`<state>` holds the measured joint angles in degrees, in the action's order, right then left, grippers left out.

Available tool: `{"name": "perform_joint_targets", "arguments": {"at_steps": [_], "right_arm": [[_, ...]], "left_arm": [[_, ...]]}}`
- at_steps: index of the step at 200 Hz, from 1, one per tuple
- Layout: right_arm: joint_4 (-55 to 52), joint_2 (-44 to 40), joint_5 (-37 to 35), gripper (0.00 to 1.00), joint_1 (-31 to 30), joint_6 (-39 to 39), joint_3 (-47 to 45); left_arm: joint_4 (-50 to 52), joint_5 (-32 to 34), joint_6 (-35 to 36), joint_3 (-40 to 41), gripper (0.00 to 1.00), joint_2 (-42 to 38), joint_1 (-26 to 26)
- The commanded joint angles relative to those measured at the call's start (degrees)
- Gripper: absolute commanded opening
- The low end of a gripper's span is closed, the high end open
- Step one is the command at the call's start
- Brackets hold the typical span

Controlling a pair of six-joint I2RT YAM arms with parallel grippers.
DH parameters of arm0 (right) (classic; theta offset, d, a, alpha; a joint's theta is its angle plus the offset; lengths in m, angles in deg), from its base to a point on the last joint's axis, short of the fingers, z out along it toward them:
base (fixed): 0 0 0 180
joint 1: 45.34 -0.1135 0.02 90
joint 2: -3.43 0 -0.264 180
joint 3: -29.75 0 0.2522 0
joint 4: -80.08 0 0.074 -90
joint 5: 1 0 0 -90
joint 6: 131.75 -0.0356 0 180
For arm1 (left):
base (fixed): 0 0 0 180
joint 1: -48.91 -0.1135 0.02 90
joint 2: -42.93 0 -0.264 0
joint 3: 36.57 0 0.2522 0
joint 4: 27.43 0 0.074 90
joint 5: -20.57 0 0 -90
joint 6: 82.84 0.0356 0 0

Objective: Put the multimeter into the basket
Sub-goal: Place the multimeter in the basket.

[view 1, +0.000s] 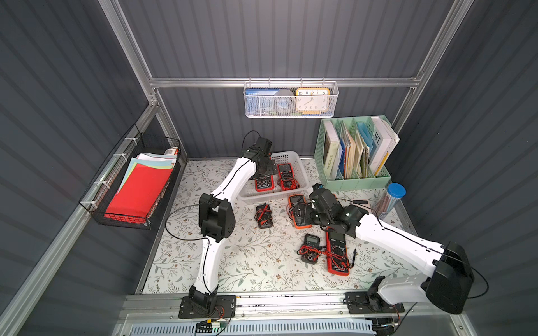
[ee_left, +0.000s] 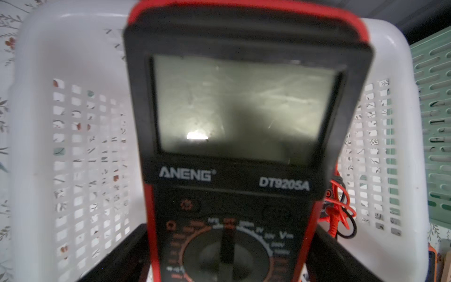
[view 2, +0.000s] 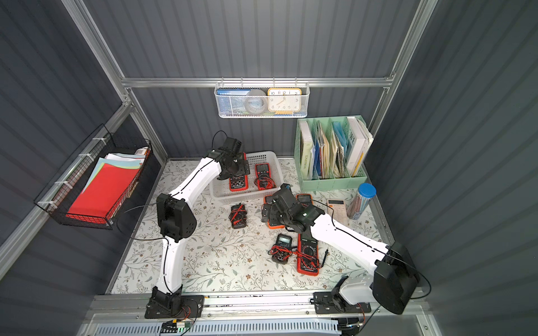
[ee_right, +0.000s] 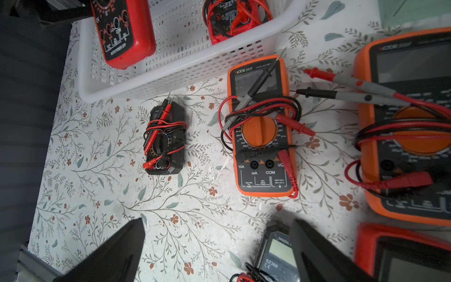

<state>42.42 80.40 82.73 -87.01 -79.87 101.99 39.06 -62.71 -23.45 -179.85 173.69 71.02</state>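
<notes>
My left gripper (ee_left: 230, 227), clamped on the red multimeter (ee_left: 244, 109), hangs inside the basket (ee_left: 73, 31); I judge release comes next, right gripper (ee_right: 218, 222) hovering nearby, jaws apart.

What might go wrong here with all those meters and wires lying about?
1. The left gripper holds the ANENG multimeter at the white basket; dropped askew, it may land on the leads of the red meter already inside.
2. The open right gripper is near the orange Victor multimeter, whose loose probes could snag on it.
</notes>
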Motion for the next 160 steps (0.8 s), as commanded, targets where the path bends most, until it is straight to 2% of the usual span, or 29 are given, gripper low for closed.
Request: {"name": "perform_joint_targets", "arguments": {"at_steps": [1, 60, 130, 160], "right_arm": [[-0.91, -1.24, -2.05, 0.99, 0.71, -0.45, -0.56], [-1.80, -4.58, -2.97, 0.99, 3.37, -0.28, -1.48], [-1.81, -4.73, -2.27, 0.99, 4.59, -0.45, -2.72], [-1.85, -4.94, -2.09, 0.99, 4.58, -0.63, -3.20]], "left_arm": [[0.44, -1.46, -0.88, -4.66, 0.43, 3.38, 0.30], [-2.08, -1.70, -5.02, -5.43, 0.43, 9.39, 0.27], [-4.38, -2.77, -8.46, -6.37, 0.44, 13.47, 0.30], [-5.66, -3.73, -9.05, -6.37, 0.49, 14.38, 0.47]]}}
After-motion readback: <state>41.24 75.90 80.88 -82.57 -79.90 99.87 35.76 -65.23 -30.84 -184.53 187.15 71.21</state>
